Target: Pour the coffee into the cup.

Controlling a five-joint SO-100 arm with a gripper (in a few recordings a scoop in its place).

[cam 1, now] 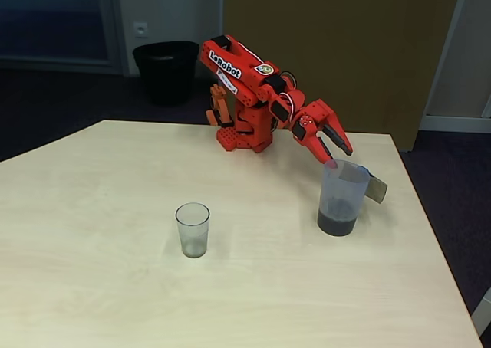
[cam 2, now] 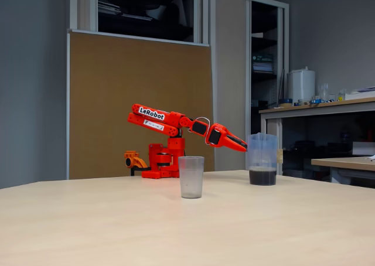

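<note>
Beside cup (cam 1: 192, 229): pitcher (cam 1: 341, 198) (tool-adjacent)

Clear smooth plastic cup (cam 1: 192, 229); translucent plastic pitcher (cam 1: 341, 198); matt pale wood-look table (cam 1: 92, 271).

Looks like an office or meeting room. Shown by a pale wood table (cam 1: 115, 287), dark carpet, a black waste bin (cam 1: 166, 70) by the wall, and a brown partition board (cam 2: 140, 102). Also shelves and desks (cam 2: 328, 111) at the right edge.
</note>
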